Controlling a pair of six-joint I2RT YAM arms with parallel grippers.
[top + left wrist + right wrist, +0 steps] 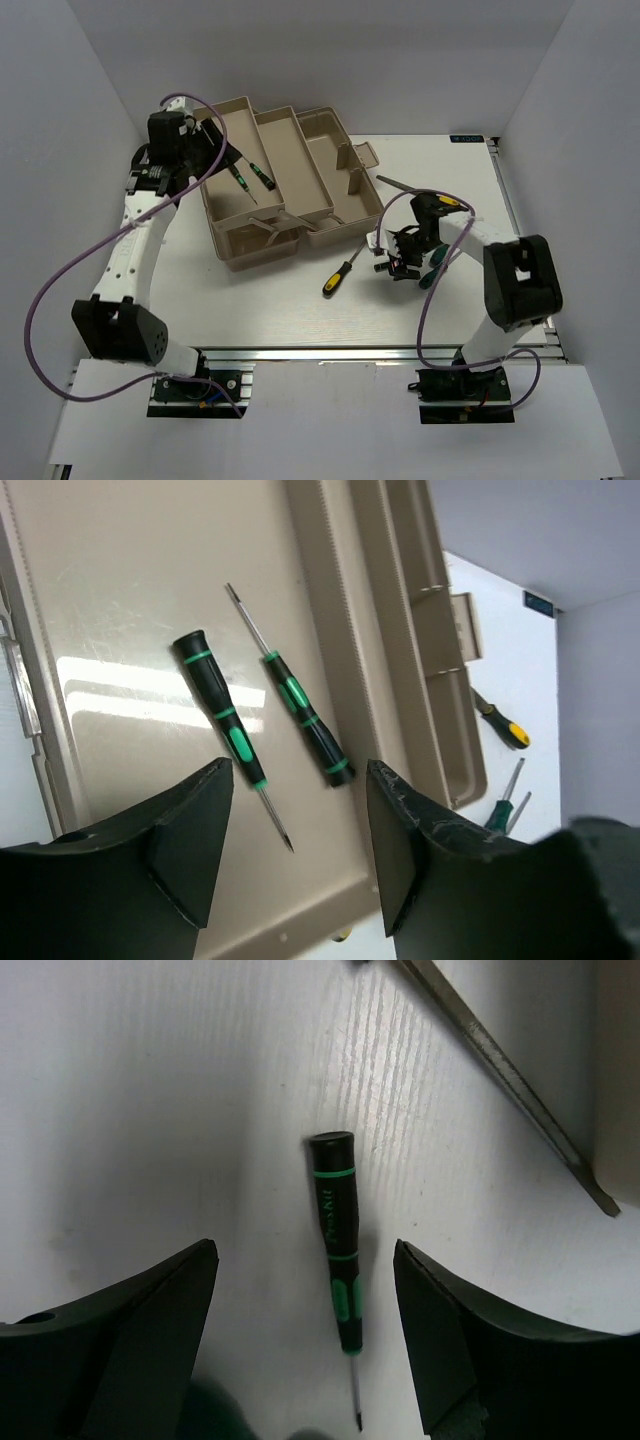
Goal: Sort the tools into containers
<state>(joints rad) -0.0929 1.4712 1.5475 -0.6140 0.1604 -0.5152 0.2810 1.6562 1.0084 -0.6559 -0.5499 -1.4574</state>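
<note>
Toolbox [322, 150] sits open at the far left-centre of the table [300, 320], tiers folded out. Its leftmost tray [120, 570] holds two green-and-black screwdrivers side by side, not touching: first driver [225, 715] and second driver [305, 720] (tips pointing opposite ways). Left gripper [300, 770] hangs over that tray, fingers spread wide, nothing between them. Right gripper [303, 1255] hovers low over the table to the right of the box, fingers apart too. A small green-banded driver [338, 1250] lies flat on the table between them, neither finger touching it. File blade [500, 1060] lies near that driver, apart from it. Yellow-handled screwdriver [340, 273] lies loose on the table just in front of the box, between box and right gripper.
</note>
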